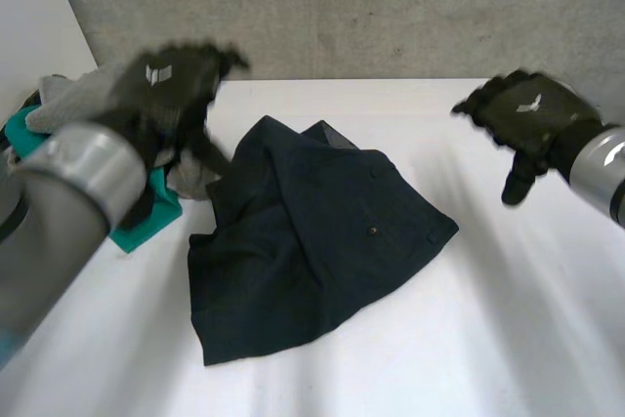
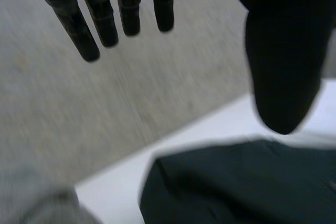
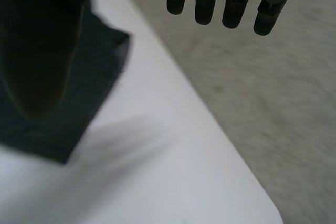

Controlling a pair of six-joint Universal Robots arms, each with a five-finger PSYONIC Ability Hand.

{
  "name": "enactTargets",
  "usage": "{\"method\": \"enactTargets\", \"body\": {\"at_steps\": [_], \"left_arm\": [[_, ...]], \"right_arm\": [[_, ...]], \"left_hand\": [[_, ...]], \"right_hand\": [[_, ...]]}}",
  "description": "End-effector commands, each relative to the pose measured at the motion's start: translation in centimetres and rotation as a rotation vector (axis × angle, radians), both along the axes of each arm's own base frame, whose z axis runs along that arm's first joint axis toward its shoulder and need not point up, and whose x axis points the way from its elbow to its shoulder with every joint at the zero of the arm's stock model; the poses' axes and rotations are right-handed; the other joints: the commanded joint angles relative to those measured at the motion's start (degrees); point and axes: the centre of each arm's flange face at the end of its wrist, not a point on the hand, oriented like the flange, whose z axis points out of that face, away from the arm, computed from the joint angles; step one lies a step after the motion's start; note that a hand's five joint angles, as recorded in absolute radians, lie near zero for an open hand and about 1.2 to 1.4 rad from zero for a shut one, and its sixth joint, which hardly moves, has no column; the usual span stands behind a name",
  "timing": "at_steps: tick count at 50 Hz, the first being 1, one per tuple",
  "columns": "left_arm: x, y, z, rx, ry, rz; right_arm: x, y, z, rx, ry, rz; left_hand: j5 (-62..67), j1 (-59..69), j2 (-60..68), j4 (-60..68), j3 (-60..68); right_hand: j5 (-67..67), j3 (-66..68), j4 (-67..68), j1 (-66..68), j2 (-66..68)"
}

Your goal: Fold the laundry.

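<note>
The left hand (image 1: pixel 166 85) hangs spread wide and holds nothing, above a heap of grey cloth (image 1: pixel 70 97) and teal cloth (image 1: pixel 146 224) at the white table's (image 1: pixel 508 319) far left corner. The right hand (image 1: pixel 527 109) hovers over the right edge, fingers straight and empty. Dark navy shorts (image 1: pixel 312 241) lie crumpled mid-table, between both hands.

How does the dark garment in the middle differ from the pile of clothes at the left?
The dark garment lies alone, spread loosely; the pile is bunched at the table edge. The dark garment is one navy colour; the pile mixes grey and teal. Shared: neither is held; the left hand and right hand hover open.
</note>
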Motion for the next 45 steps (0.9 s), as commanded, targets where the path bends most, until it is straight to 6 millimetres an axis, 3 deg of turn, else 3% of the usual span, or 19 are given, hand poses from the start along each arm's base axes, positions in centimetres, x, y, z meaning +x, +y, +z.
{"method": "enactTargets", "body": {"at_steps": [1, 2, 5, 16, 21, 31, 40, 42, 44, 45], "left_arm": [[2.3, 7.4, -7.2, 0.305, -0.210, -0.111], [2.6, 8.6, -8.7, 0.361, -0.241, -0.136], [2.8, 9.5, -11.0, 0.401, -0.268, -0.151], [2.2, 6.5, -16.3, 0.352, -0.326, -0.069], [1.9, 6.2, -17.7, 0.358, -0.396, -0.091], [1.3, 4.6, -18.6, 0.256, -0.431, -0.082], [0.8, 3.5, -20.1, 0.199, -0.497, -0.095], [0.8, 3.4, -20.1, 0.187, -0.510, -0.099], [0.6, 3.0, -19.9, 0.162, -0.520, -0.099], [0.6, 2.9, -19.7, 0.154, -0.521, -0.095]], "right_arm": [[0.0, 3.9, -4.1, 0.134, 0.240, 0.278], [0.1, 4.0, -4.6, 0.144, 0.246, 0.299], [0.4, 3.4, -7.5, 0.187, 0.229, 0.316], [1.6, 0.0, -13.0, 0.137, 0.113, 0.313], [2.3, -1.2, -14.4, 0.102, 0.103, 0.312], [3.5, -2.5, -15.7, 0.077, 0.090, 0.294], [4.1, -3.5, -17.0, 0.082, 0.105, 0.270], [4.1, -3.7, -17.0, 0.077, 0.100, 0.267], [4.1, -3.9, -16.9, 0.062, 0.084, 0.261], [4.2, -4.1, -16.7, 0.055, 0.075, 0.258]], "left_hand": [[11.84, 11.30, 12.16, 12.08, 12.27], [12.51, 11.97, 12.82, 12.75, 12.94], [12.01, 11.47, 12.33, 12.25, 12.45], [11.84, 11.30, 12.16, 12.08, 12.28], [11.84, 11.30, 12.16, 12.08, 12.28], [13.01, 12.47, 13.33, 13.25, 13.45], [31.49, 30.95, 31.80, 31.73, 31.92], [42.73, 42.19, 43.05, 42.97, 43.17], [61.22, 60.68, 61.53, 61.45, 61.65], [61.28, 60.74, 61.59, 61.51, 61.71]], "right_hand": [[7.46, 7.97, 7.94, 7.70, 8.03], [7.97, 8.48, 8.45, 8.21, 8.54], [12.31, 12.82, 12.80, 12.55, 12.89], [15.04, 15.55, 15.52, 15.28, 15.61], [16.88, 17.39, 17.36, 17.12, 17.46], [24.11, 24.62, 24.60, 24.35, 24.69], [32.84, 33.35, 33.32, 33.08, 33.41], [45.09, 45.60, 45.57, 45.33, 45.66], [66.79, 67.30, 67.27, 67.03, 67.37], [66.87, 67.38, 67.35, 67.11, 67.44]]}}
